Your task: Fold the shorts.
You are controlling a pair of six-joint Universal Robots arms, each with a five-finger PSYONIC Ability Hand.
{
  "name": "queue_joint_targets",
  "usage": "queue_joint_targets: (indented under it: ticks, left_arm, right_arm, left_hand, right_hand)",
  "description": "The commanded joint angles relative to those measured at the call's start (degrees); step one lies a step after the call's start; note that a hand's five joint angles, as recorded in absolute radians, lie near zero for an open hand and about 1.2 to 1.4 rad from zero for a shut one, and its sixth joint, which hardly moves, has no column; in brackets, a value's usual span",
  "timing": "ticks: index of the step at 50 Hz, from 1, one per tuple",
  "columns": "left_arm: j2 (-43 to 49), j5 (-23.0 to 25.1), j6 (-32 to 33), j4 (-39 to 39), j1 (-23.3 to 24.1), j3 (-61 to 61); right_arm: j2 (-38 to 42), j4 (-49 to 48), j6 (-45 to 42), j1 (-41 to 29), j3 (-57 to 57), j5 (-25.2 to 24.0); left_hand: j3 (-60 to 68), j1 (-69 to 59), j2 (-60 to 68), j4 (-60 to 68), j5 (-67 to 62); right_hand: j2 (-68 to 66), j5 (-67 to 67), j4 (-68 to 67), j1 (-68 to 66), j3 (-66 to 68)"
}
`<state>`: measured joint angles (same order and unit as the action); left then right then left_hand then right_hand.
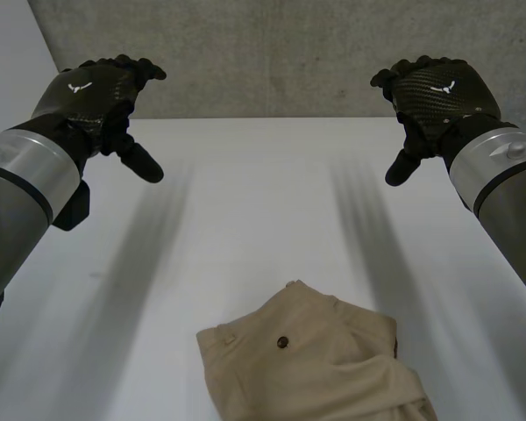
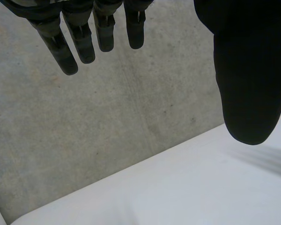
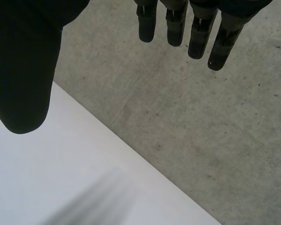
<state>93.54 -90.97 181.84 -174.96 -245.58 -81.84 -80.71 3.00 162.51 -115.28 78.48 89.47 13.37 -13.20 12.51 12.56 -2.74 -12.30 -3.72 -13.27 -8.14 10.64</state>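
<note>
While the white worktop spreads wide and bare beneath them and a grey concrete wall closes its far side, the left arm and right arm reach out over either side, well apart from each other. The left hand and right hand hang high above the far part of the worktop, touching nothing. This looks like a parked pose that keeps the cloth in clear sight of the head camera. In the left wrist view the fingers run straight with the thumb spread wide, and nothing lies between them. The right wrist view shows the same, with straight fingers, the thumb held off, and the hand empty. The beige shorts lie at the near edge of the worktop, between the arms and a little toward the right one, far from both hands. They lie in a compact heap with one layer lapped over another, so some folding may be done, though I cannot tell how neatly. Their near part is cut off, which hides the legs and hems. A small dark button sits on the upper layer, probably on a pocket, but the seams around it are too faint to be sure.
</note>
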Motion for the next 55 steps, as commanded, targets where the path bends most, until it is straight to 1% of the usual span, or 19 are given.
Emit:
queue_joint_targets:
  ticks: [1, 7, 8, 16, 20, 22, 28, 33, 38, 39, 40, 41, 43, 48, 49, 51, 52, 54, 55]
  left_arm:
    - [0.5, 0.0, 2.8, -0.1, 0.4, -0.8]
    - [1.5, -0.1, 6.9, 0.0, 1.8, -1.1]
    - [1.7, -0.3, 8.2, -0.1, 2.6, -1.0]
    - [1.8, -0.4, 8.4, -0.1, 3.3, -0.6]
    - [1.7, -0.4, 8.3, 0.0, 3.4, -0.6]
    - [1.6, -0.4, 8.3, -0.1, 3.4, -0.6]
    - [1.6, -0.4, 8.3, -0.1, 3.4, -0.5]
    - [1.6, -0.4, 8.3, -0.1, 3.4, -0.3]
    - [1.0, -0.4, 8.4, -0.1, 3.3, -0.3]
    - [1.0, -0.4, 8.4, -0.1, 3.3, -0.3]
    - [0.9, -0.4, 8.4, -0.1, 3.3, -0.3]
    - [0.8, -0.4, 8.4, -0.1, 3.2, -0.2]
    - [0.4, -0.4, 8.4, -0.1, 3.2, -0.1]
    - [-0.1, -0.3, 8.4, -0.1, 3.0, 0.1]
    - [-0.3, -0.4, 8.4, -0.1, 3.0, 0.1]
    - [-0.6, -0.4, 8.3, -0.3, 2.9, 0.4]
    - [-0.6, -0.4, 8.3, -0.3, 2.9, 0.5]
    - [-1.2, -0.6, 8.3, -0.7, 2.7, 0.5]
    - [-2.0, -0.7, 8.3, -1.2, 2.6, 0.5]
  right_arm:
    - [0.0, 0.3, -1.4, 0.0, -0.2, -0.2]
    - [0.0, 4.3, -2.1, 0.1, -1.1, -4.8]
    - [0.5, 9.5, -2.8, 0.1, -2.5, -9.2]
    - [5.6, 25.1, -7.5, 0.7, -5.0, -24.1]
    - [7.0, 26.5, -12.2, 0.3, -3.8, -26.3]
    - [8.6, 27.4, -19.6, 0.1, -1.2, -27.2]
    - [13.6, 26.8, -31.8, -1.1, 3.3, -27.3]
    - [17.5, 25.5, -32.8, -4.3, 3.0, -27.2]
    - [18.9, 22.3, -32.7, -5.6, 2.6, -26.3]
    - [19.3, 20.5, -32.8, -6.4, 2.5, -25.7]
    - [19.4, 18.2, -32.7, -7.2, 2.2, -25.1]
    - [19.1, 15.5, -32.0, -7.8, 1.3, -24.2]
    - [18.7, 12.4, -29.3, -8.2, -0.6, -23.1]
    - [16.6, 5.4, -12.6, -8.8, -9.5, -18.9]
    - [16.6, 5.4, -12.6, -8.8, -9.5, -18.9]
    - [16.2, 2.4, -2.9, -8.7, -16.5, -13.2]
    - [16.1, 1.7, -1.1, -8.8, -18.3, -11.2]
    - [15.5, 0.3, 2.7, -8.8, -26.0, -2.2]
    - [15.4, 0.4, 2.6, -8.8, -28.2, -0.2]
  left_hand:
    - [-2.6, 2.5, -1.8, -1.8, 2.0]
    - [-2.6, 2.5, -1.8, -1.8, 2.0]
    - [-2.6, 2.5, -1.8, -1.8, 2.0]
    - [-2.6, 2.5, -1.8, -1.8, 2.0]
    - [-2.6, 2.5, -1.8, -1.8, 2.0]
    - [-2.6, 2.5, -1.8, -1.8, 2.0]
    - [-2.6, 2.5, -1.8, -1.8, 2.0]
    - [-2.6, 2.5, -1.8, -1.8, 2.0]
    - [-2.6, 2.5, -1.8, -1.8, 2.0]
    - [-2.6, 2.5, -1.8, -1.8, 2.0]
    - [-2.6, 2.5, -1.8, -1.8, 2.0]
    - [-2.6, 2.5, -1.8, -1.8, 2.0]
    - [-2.6, 2.5, -1.8, -1.8, 2.0]
    - [-2.8, 2.6, -2.0, -2.0, 2.2]
    - [-2.8, 2.6, -2.0, -2.0, 2.2]
    - [-2.8, 2.6, -2.0, -2.0, 2.2]
    - [-2.8, 2.6, -2.0, -2.0, 2.2]
    - [-2.6, 2.5, -1.8, -1.8, 2.0]
    - [-2.8, 2.6, -2.0, -2.0, 2.2]
  right_hand:
    - [2.3, 3.7, 3.3, -1.9, -0.6]
    - [2.3, 3.7, 3.3, -1.9, -0.6]
    - [2.3, 3.7, 3.3, -1.9, -0.6]
    - [2.3, 3.7, 3.3, -1.9, -0.6]
    - [2.3, 3.7, 3.3, -1.9, -0.6]
    - [1.7, 3.2, 2.7, -2.4, -0.1]
    - [1.5, 3.0, 2.5, -2.6, 0.1]
    - [1.0, 2.5, 2.0, -3.1, 0.6]
    - [-8.9, -7.5, -7.9, -13.0, 10.5]
    - [-20.4, -19.0, -19.4, -24.5, 22.0]
    - [-54.0, -52.5, -53.0, -58.1, 55.6]
    - [-67.6, -66.1, -66.6, -71.7, 69.2]
    - [-67.7, -66.3, -66.7, -71.9, 69.4]
    - [-67.7, -66.3, -66.7, -71.9, 69.4]
    - [-67.7, -66.3, -66.7, -71.9, 69.4]
    - [-67.7, -66.3, -66.7, -71.9, 69.4]
    - [-67.7, -66.3, -66.7, -71.9, 69.4]
    - [-67.7, -66.3, -66.7, -71.9, 69.4]
    - [-67.7, -66.3, -66.7, -71.9, 69.4]
